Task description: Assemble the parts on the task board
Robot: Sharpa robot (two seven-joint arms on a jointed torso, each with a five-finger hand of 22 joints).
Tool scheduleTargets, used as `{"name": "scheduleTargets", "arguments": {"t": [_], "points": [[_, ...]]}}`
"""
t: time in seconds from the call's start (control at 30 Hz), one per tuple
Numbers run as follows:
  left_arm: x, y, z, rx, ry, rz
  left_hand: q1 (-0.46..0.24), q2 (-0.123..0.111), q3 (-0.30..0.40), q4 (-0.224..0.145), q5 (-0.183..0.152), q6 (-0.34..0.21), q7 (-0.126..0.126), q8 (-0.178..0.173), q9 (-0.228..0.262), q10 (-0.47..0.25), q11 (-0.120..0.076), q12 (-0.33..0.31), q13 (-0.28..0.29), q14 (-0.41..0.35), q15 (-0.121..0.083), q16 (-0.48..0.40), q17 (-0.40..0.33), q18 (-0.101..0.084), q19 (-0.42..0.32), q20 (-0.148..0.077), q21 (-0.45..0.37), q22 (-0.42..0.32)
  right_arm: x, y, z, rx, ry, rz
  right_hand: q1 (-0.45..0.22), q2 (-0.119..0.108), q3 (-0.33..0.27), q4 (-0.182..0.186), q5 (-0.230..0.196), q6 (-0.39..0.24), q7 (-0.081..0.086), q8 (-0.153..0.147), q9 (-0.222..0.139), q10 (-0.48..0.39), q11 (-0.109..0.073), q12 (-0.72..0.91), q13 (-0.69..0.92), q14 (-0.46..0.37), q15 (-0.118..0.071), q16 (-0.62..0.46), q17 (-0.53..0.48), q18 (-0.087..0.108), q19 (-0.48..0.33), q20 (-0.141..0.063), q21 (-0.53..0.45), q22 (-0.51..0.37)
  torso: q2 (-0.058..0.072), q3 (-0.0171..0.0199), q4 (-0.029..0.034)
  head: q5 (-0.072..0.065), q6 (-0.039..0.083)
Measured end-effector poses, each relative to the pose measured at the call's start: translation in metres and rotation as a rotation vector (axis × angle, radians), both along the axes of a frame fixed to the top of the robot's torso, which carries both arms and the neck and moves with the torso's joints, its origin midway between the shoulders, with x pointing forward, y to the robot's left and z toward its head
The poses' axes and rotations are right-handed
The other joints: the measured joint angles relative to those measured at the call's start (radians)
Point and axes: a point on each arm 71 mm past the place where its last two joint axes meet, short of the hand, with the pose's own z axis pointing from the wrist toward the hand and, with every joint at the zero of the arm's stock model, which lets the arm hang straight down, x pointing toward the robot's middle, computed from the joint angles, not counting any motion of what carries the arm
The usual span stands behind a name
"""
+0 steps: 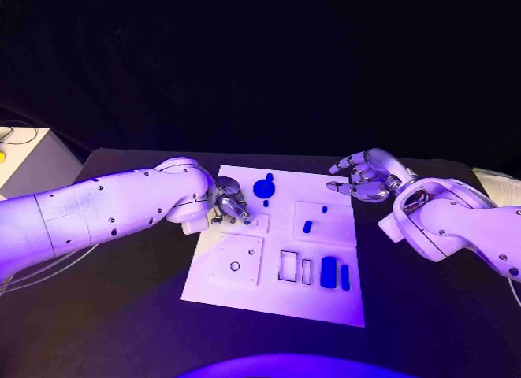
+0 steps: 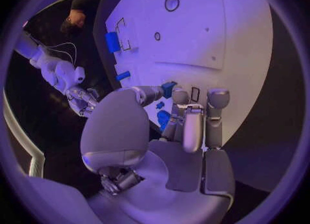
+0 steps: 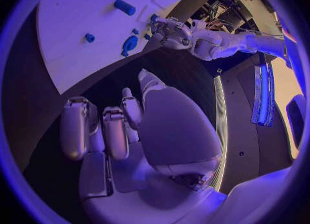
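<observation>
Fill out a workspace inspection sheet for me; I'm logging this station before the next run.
Surface: black table, bare around the board.
Job's things: white task board at centre; blue parts on it, round blue part near its far edge.
Clutter: nothing seen.
Hands: left hand over the board, fingers at a small blue part; right hand beside the board, fingers apart, holding nothing.
Cables: thin cables under the left arm.
Surroundings: dark backdrop; pale box at left.
</observation>
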Motion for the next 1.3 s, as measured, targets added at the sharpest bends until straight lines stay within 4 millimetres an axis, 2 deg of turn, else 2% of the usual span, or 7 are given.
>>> {"name": "scheduleTargets", "arguments": {"t": [0.23, 0.6, 0.8, 0.83, 0.97, 1.0, 1.3], "points": [[0.0003, -0.0008, 0.0003, 0.01, -0.008, -0.007, -0.001, 0.013, -0.021, -0.021, -0.005, 0.005, 0.004, -0.018, -0.02, 0.015, 0.009, 0.004, 0.015, 0.0, 0.0, 0.0, 0.0, 0.0, 0.007, 0.007, 0.008, 0.014, -0.0002, -0.0003, -0.0002, -0.001, 0.001, 0.0, -0.004, -0.004, 0.0, 0.0, 0.0, 0.0, 0.0, 0.0, -0.001, 0.0, 0.0, 0.0, 0.0, 0.0, 0.0, 0.0, 0.0, 0.0, 0.0, 0.0, 0.0, 0.0, 0.0, -0.0002, -0.0001, 0.0, -0.002], [0.0007, -0.0018, 0.0009, 0.034, -0.023, -0.027, -0.031, 0.008, -0.043, -0.045, -0.006, 0.032, -0.014, -0.022, -0.027, 0.101, -0.022, 0.05, 0.09, 0.003, -0.014, 0.016, 0.0, -0.016, 0.067, -0.011, 0.035, 0.086, -0.0006, -0.0007, -0.0005, -0.001, 0.004, 0.001, -0.004, -0.004, 0.0, 0.0, 0.0, 0.0, 0.0, 0.0, -0.001, 0.0, 0.0, 0.0, 0.0, 0.0, 0.0, 0.0, 0.0, 0.0, 0.0, 0.0, 0.0, 0.0, 0.0, -0.0002, -0.0001, 0.001, -0.003], [0.0006, -0.0019, 0.0012, 0.044, -0.03, -0.035, -0.054, 0.007, -0.042, -0.046, -0.006, 0.036, -0.018, -0.011, -0.035, 0.123, -0.029, 0.068, 0.115, 0.004, -0.022, 0.019, 0.0, -0.016, 0.089, -0.018, 0.043, 0.113, -0.0008, -0.0011, -0.0008, -0.002, 0.006, 0.001, -0.004, -0.004, 0.003, 0.003, 0.0, 0.0, 0.0, 0.0, -0.001, 0.0, 0.0, 0.0, 0.0, 0.0, 0.0, 0.0, 0.0, 0.0, 0.0, 0.0, -0.006, 0.0, 0.0, -0.0002, -0.0003, 0.001, -0.004], [0.0005, -0.002, 0.0013, 0.044, -0.03, -0.035, -0.07, 0.007, -0.008, -0.08, -0.007, 0.036, -0.018, -0.01, -0.038, 0.13, -0.03, 0.071, 0.117, 0.004, -0.022, 0.019, 0.0, -0.016, 0.091, -0.016, 0.047, 0.115, -0.0008, -0.0011, -0.0008, -0.002, 0.006, 0.001, -0.004, -0.004, 0.003, 0.003, 0.0, 0.0, 0.0, 0.0, -0.001, 0.0, 0.0, 0.0, 0.0, 0.0, 0.0, 0.0, 0.0, 0.0, 0.0, 0.0, -0.006, 0.0, 0.0, -0.0002, -0.0003, 0.001, -0.004], [0.0002, -0.0019, 0.0014, 0.047, -0.032, -0.037, -0.083, 0.007, -0.007, -0.081, -0.008, 0.036, -0.018, -0.005, -0.047, 0.131, -0.031, 0.074, 0.123, 0.0, -0.025, 0.019, 0.0, -0.018, 0.096, -0.018, 0.047, 0.118, -0.0009, -0.0013, -0.001, -0.003, 0.007, 0.001, -0.004, -0.004, 0.003, 0.003, 0.0, 0.0, 0.0, 0.0, -0.001, 0.0, 0.0, 0.0, 0.0, 0.0, 0.0, 0.0, 0.0, 0.0, 0.0, 0.0, -0.006, 0.0, 0.0, -0.0003, -0.0003, 0.001, -0.004], [0.0001, -0.0018, 0.0014, 0.047, -0.032, -0.037, -0.083, 0.007, -0.007, -0.081, -0.008, 0.036, -0.018, -0.005, -0.047, 0.131, -0.031, 0.074, 0.123, 0.0, -0.025, 0.019, 0.0, -0.031, 0.096, -0.018, 0.047, 0.119, -0.0009, -0.0014, -0.0011, -0.003, 0.008, 0.001, -0.004, -0.004, 0.003, 0.003, 0.0, 0.0, 0.0, 0.0, -0.001, 0.0, 0.0, 0.0, 0.0, 0.0, 0.0, 0.0, 0.0, 0.0, 0.0, 0.0, -0.006, 0.0, 0.0, -0.0003, -0.0003, 0.0, -0.004], [-0.0012, 0.0003, 0.0014, 0.046, -0.032, -0.035, -0.088, 0.009, -0.003, -0.085, -0.014, 0.039, -0.017, -0.005, -0.059, 0.158, -0.04, 0.093, 0.153, 0.003, -0.029, 0.026, 0.0, -0.031, 0.114, -0.026, 0.055, 0.141, -0.0011, -0.0022, -0.0018, -0.004, 0.011, 0.001, -0.004, -0.004, 0.003, 0.003, 0.0, 0.0, 0.0, 0.0, -0.001, 0.0, 0.0, 0.0, 0.0, 0.0, 0.0, 0.0, 0.0, 0.0, 0.0, 0.0, -0.006, -0.001, 0.0, -0.0007, -0.0007, -0.001, -0.005]]}}
